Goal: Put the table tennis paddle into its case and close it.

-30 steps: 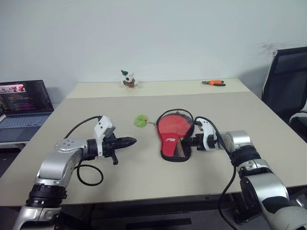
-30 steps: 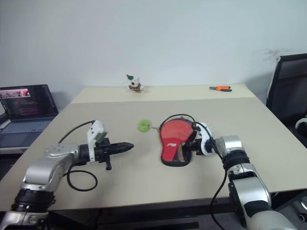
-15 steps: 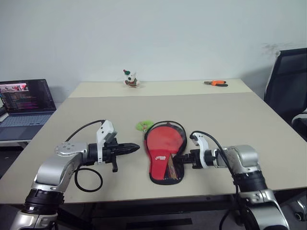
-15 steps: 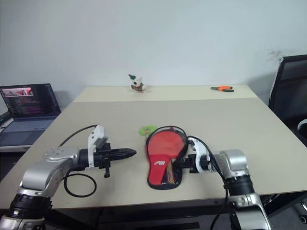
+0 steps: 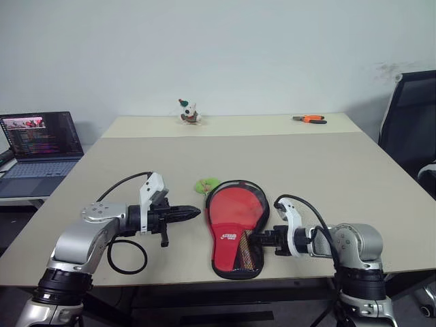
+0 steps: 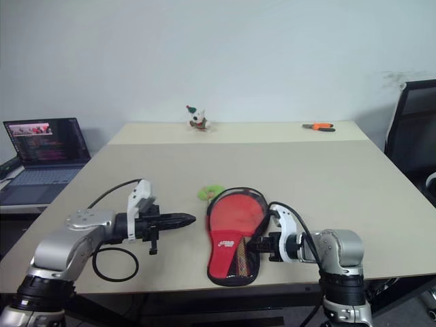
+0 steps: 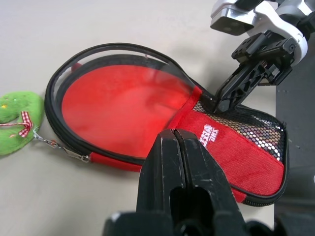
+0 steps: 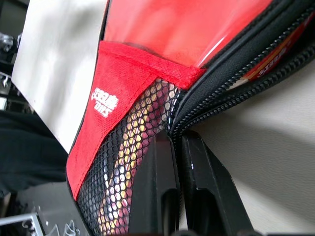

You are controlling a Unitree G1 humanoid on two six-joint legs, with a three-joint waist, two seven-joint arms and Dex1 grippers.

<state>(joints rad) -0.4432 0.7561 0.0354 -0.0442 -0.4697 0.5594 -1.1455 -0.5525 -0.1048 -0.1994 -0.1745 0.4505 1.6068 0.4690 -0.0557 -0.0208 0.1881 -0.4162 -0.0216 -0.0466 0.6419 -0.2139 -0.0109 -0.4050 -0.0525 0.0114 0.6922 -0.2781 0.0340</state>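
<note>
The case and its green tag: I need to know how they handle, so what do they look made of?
The case: red woven fabric with a clear glossy plastic window, mesh patch and black zip edge; it looks soft. The green tag: fuzzy, probably felt or plush.

One red paddle case (image 5: 235, 228), one green plush tag (image 5: 206, 184), one figurine (image 5: 186, 112), one pliers (image 5: 309, 118), one laptop (image 5: 39, 143), two grippers, one chair (image 5: 409, 122).

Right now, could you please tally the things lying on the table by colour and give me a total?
Red: 1, the case with the paddle inside it
Green: 1, the zipper tag
Orange: 1, the hand tool
White and brown: 1, the small figurine
Total: 4 on the table
</note>
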